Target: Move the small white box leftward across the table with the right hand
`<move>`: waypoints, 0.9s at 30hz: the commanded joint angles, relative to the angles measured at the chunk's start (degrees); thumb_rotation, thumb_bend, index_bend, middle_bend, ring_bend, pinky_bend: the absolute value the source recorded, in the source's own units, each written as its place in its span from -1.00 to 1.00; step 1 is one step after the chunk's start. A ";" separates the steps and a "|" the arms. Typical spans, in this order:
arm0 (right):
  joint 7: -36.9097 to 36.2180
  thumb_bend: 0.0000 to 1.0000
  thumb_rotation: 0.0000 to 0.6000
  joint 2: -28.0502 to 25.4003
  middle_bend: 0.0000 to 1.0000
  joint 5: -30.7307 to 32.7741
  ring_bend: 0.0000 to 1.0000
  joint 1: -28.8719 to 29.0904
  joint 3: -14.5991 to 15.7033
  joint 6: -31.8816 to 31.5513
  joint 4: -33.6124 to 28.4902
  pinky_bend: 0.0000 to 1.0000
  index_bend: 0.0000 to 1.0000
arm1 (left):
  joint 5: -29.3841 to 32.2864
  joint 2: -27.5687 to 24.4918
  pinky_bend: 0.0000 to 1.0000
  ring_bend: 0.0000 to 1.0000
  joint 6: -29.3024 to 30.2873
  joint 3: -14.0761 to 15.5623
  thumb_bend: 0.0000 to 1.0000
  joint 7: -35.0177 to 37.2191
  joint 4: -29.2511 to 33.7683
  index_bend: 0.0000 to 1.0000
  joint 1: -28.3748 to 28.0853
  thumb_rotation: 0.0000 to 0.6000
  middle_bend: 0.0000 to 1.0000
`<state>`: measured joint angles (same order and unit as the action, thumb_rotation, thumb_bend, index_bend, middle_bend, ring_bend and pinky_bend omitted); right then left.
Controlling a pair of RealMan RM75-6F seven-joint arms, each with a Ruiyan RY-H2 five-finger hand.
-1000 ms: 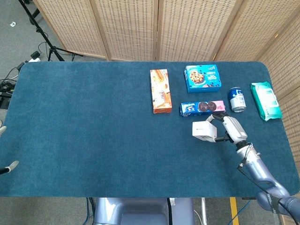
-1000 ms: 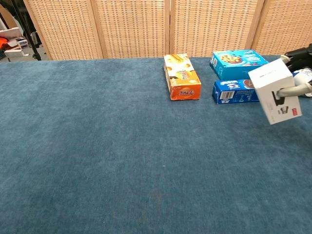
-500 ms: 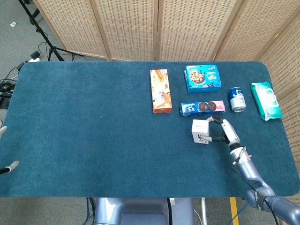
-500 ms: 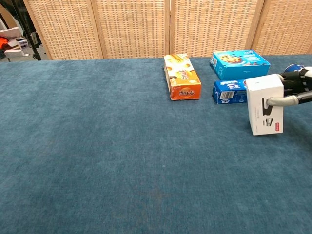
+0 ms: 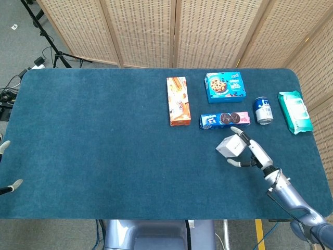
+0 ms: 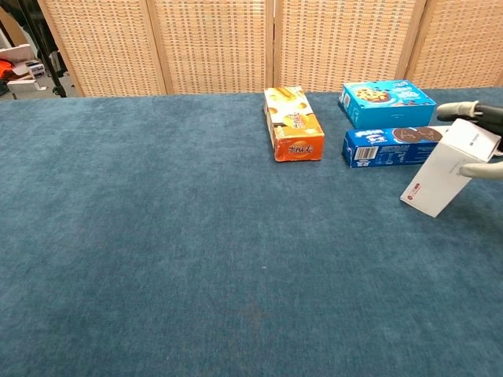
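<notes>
The small white box [image 5: 229, 146] [image 6: 445, 169] stands tilted on one lower edge on the blue table [image 5: 104, 146], just in front of the blue cookie pack. Its top leans to the right against my right hand [image 5: 251, 152] [image 6: 481, 141]. That hand's fingers [image 5: 237, 130] are spread above and below the box, and none wraps over its front face. At the left edge of the head view only two pale fingertips [image 5: 12, 184] of my left hand show, far from the box, apart from each other, with nothing between them.
Behind the box lie a blue cookie pack [image 5: 225, 120] [image 6: 391, 145], an orange box [image 5: 178, 101] [image 6: 292, 123] and a blue biscuit box [image 5: 225, 86] [image 6: 385, 102]. A can [image 5: 263, 110] and a green wipes pack [image 5: 294, 111] sit at the right. Wicker screens stand behind the table.
The box was lowered from the air to the table, stood upright, and has now tipped rightward. My right hand's fingers have come off its front face and spread.
</notes>
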<state>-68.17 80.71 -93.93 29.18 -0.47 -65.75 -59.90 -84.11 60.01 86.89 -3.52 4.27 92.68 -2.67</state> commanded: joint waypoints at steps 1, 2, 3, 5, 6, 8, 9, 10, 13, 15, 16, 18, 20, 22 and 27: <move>0.84 -0.56 1.00 -1.53 -1.00 -1.09 -1.00 -1.40 0.93 -2.70 -0.63 -1.00 -1.00 | -0.12 -0.06 -1.00 -1.00 0.23 0.04 -1.00 0.14 0.05 -1.00 0.12 1.00 -1.00; 1.58 -0.64 1.00 -2.15 -1.00 -1.24 -1.00 -1.89 1.03 -3.80 -0.89 -1.00 -1.00 | -0.19 -0.11 -1.00 -1.00 0.39 0.04 -1.00 0.24 0.09 -1.00 0.19 1.00 -1.00; 2.12 -0.70 1.00 -2.47 -1.00 -1.28 -1.00 -2.15 1.04 -4.33 -1.02 -1.00 -1.00 | -0.21 -0.14 -1.00 -1.00 0.46 0.04 -1.00 0.32 0.10 -1.00 0.22 1.00 -1.00; 7.84 -0.85 1.00 -3.75 -1.00 -1.24 -1.00 -3.41 0.68 -7.05 -1.30 -1.00 -1.00 | -0.36 -0.22 -1.00 -1.00 0.62 0.08 -1.00 0.59 0.10 -1.00 0.30 1.00 -1.00; 12.95 -0.88 1.00 -4.18 -1.00 -1.26 -1.00 -4.05 0.39 -8.45 -1.21 -1.00 -1.00 | -0.44 -0.25 -1.00 -1.00 0.67 0.09 -1.00 0.60 0.09 -1.00 0.31 1.00 -1.00; 22.78 -0.89 1.00 -4.76 -1.00 -1.31 -1.00 -4.89 -0.02 -10.18 -1.64 -1.00 -1.00 | -0.61 -0.20 -1.00 -1.00 0.68 0.18 -1.00 0.52 0.05 -1.00 0.30 1.00 -1.00; 27.79 -0.89 1.00 -5.08 -1.00 -1.60 -1.00 -5.10 -0.11 -10.84 -1.82 -1.00 -1.00 | -0.70 -0.17 -1.00 -1.00 0.69 0.22 -1.00 0.42 0.05 -1.00 0.29 1.00 -1.00; 32.60 -0.89 1.00 -5.42 -1.00 -2.02 -1.00 -5.17 -0.15 -11.32 -2.07 -1.00 -1.00 | -0.80 -0.15 -1.00 -1.00 0.73 0.26 -1.00 0.36 0.06 -1.00 0.30 1.00 -1.00; 46.25 -0.89 1.00 -7.20 -1.00 -3.50 -1.00 -4.16 -0.46 -11.13 -3.80 -1.00 -1.00 | -0.99 -0.09 -1.00 -1.00 0.99 0.29 -1.00 0.10 0.19 -1.00 0.37 1.00 -1.00; 52.23 -0.89 1.00 -8.79 -1.00 -3.69 -1.00 -2.84 -1.04 -9.64 -5.97 -1.00 -1.00 | -0.98 -0.08 -1.00 -1.00 1.11 0.27 -1.00 0.10 0.18 -1.00 0.42 1.00 -1.00; 54.73 -0.89 1.00 -9.49 -1.00 -3.78 -1.00 -2.23 -1.37 -9.03 -6.87 -1.00 -1.00 | -0.92 -0.08 -1.00 -1.00 1.16 0.23 -1.00 0.14 0.18 -1.00 0.44 1.00 -1.00; 61.01 -0.89 1.00 -10.82 -1.00 -3.99 -1.00 -0.89 -2.19 -7.82 -8.59 -1.00 -1.00 | -0.65 -0.07 -1.00 -1.00 1.03 0.12 -1.00 0.17 0.14 -1.00 0.39 1.00 -1.00; 66.53 -0.89 1.00 -11.80 -1.00 -4.08 -1.00 0.18 -2.79 -6.58 -9.95 -1.00 -1.00 | -0.42 -0.06 -1.00 -1.00 0.82 0.03 -1.00 0.14 0.11 -1.00 0.31 1.00 -1.00; 72.68 -0.89 1.00 -12.82 -1.00 -4.17 -1.00 1.32 -3.25 -4.88 -11.66 -1.00 -1.00 | -0.21 -0.02 -1.00 -1.00 0.56 -0.04 -1.00 0.00 0.08 -1.00 0.18 1.00 -1.00; 84.63 -0.82 1.00 -14.64 -1.00 -3.68 -1.00 3.49 -3.73 -0.24 -16.28 -1.00 -1.00 | 0.16 -0.01 -1.00 -1.00 0.12 -0.15 -1.00 -0.08 0.03 -1.00 -0.01 1.00 -1.00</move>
<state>8.97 68.57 -97.58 30.28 -3.17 -69.79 -71.84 -83.98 60.00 87.03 -3.66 4.18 92.71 -2.68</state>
